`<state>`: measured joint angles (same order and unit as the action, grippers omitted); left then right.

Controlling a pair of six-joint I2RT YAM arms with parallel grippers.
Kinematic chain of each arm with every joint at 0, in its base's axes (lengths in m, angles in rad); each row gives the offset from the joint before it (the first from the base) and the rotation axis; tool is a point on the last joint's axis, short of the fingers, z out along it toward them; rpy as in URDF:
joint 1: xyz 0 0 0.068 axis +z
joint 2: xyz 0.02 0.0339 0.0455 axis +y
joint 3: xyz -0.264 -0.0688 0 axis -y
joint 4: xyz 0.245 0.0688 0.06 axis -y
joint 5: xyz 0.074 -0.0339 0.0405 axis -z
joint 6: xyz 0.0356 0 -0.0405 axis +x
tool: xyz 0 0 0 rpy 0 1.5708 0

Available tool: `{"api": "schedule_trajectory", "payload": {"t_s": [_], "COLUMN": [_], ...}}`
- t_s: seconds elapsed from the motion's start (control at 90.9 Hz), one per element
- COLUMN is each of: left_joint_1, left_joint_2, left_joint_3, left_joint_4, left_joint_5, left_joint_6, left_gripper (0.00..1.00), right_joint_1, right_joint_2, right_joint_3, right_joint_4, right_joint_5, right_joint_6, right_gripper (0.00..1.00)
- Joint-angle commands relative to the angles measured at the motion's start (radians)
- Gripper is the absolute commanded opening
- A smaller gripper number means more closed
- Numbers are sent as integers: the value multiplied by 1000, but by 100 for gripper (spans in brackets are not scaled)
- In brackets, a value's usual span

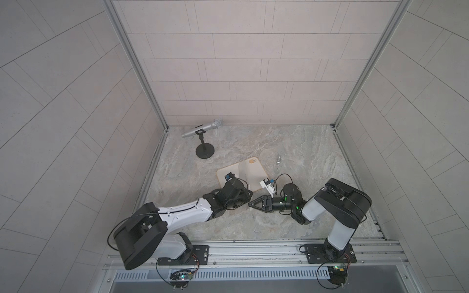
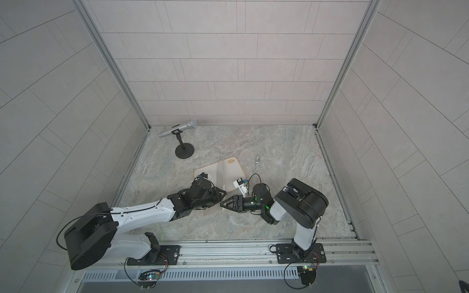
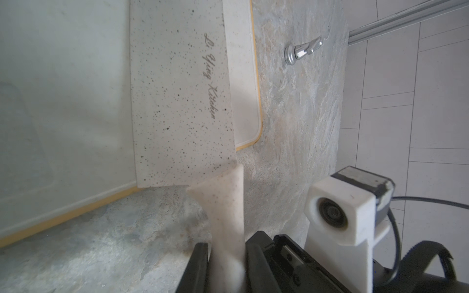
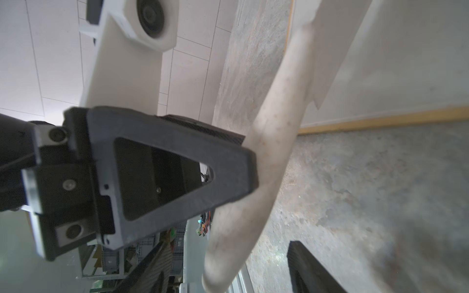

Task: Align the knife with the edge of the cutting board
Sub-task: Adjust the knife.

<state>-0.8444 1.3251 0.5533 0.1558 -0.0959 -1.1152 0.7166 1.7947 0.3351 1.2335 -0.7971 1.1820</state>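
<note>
The cutting board [image 1: 228, 173] [image 2: 206, 172] lies flat at the middle of the stone table, cream with a tan rim [image 3: 258, 106]. The knife [image 3: 177, 96] rests on it, its broad speckled blade [image 1: 251, 177] across the middle of the board and at an angle to its side edges. The pale handle [image 3: 225, 215] sticks out past the board's near rim. My left gripper [image 3: 227, 243] [image 1: 247, 195] is shut on that handle. My right gripper [image 4: 228, 243] [image 1: 251, 204] is open, with one finger on each side of the handle's end [image 4: 223, 256], apart from it.
A silver microphone [image 1: 203, 130] on a black stand [image 1: 205, 151] stands at the back left. A small metal piece [image 1: 278, 159] [image 3: 302, 49] lies right of the board. Tiled walls close three sides and an aluminium rail [image 1: 253, 250] runs along the front.
</note>
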Motion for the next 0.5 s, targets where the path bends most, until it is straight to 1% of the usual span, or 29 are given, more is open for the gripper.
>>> {"api": "schedule_trajectory", "payload": {"t_s": [0.0, 0.176, 0.418, 0.484], "left_joint_1": [8, 9, 16, 16], "left_joint_2": [-22, -25, -51, -59], "left_joint_3": [-19, -48, -89, -94], "left_joint_4": [63, 106, 147, 145], "left_joint_5": [14, 19, 27, 28], "left_joint_6": [-29, -52, -81, -84], "left_gripper": [0, 0, 0, 0], "right_joint_1": [-5, -5, -12, -14], "right_joint_2": [44, 58, 64, 65], "right_joint_3": [23, 35, 46, 49], "right_joint_4": [174, 176, 176, 176], "right_joint_5": [-18, -13, -10, -10], "right_joint_6": [67, 65, 67, 68], "right_gripper": [71, 67, 46, 43]}}
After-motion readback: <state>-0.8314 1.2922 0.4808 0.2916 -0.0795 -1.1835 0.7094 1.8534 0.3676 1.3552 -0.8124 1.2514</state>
